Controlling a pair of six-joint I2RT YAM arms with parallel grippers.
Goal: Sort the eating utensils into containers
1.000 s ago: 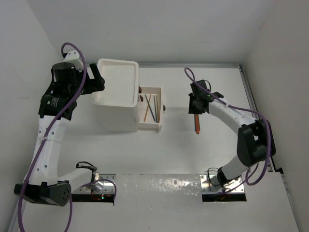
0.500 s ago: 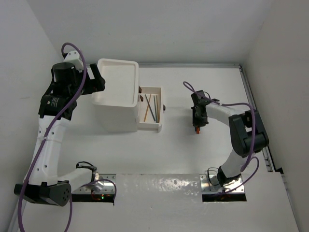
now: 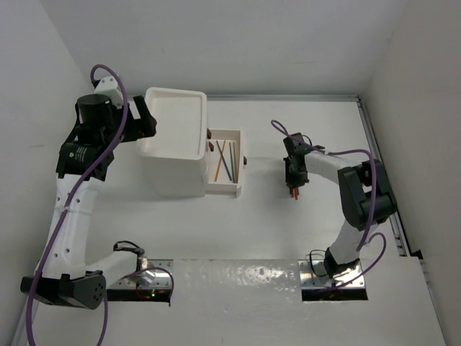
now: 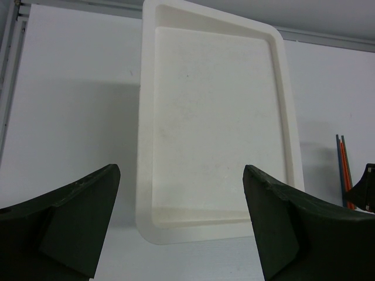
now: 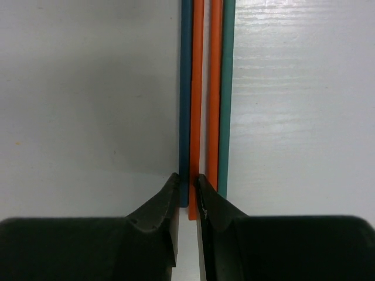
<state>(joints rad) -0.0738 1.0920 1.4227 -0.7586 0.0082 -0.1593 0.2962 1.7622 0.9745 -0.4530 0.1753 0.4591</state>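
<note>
- On the desk (image 3: 274, 231), well apart from the white drawer unit (image 3: 173, 179) on the right arm's side, we see the right hand (image 3: 294, 184) resting tip-down on a row of sticks (image 3: 294, 194). From above, only an orange end shows past it.
- In the right wrist view the row lies flat and parallel, side by side: a blue stick (image 5: 185, 88), an orange stick (image 5: 197, 88), a second orange stick (image 5: 215, 88) and a teal stick (image 5: 227, 88).
- The right hand's fingers (image 5: 167, 211) are drawn almost together, and the narrow slit between them pinches the near end of the orange stick.
- The blue stick's end sits against the inner edge of the finger on its side (whether it is caught as well, we cannot tell).
- The second orange stick and the teal stick lie just outside the other finger.
- One drawer (image 3: 222, 189) stands pulled out from the unit toward the right arm, and in it lie thin sticks (image 3: 225, 162) in orange, teal and a blue-green.
- Small dark-brown knobs (image 3: 209, 146) show on the unit's front just beside that drawer.
- The left hand (image 4: 181, 170) hangs above the unit's tray-like top (image 4: 217, 117), with its two fingers spread wide apart at either edge of its own camera's view.
</note>
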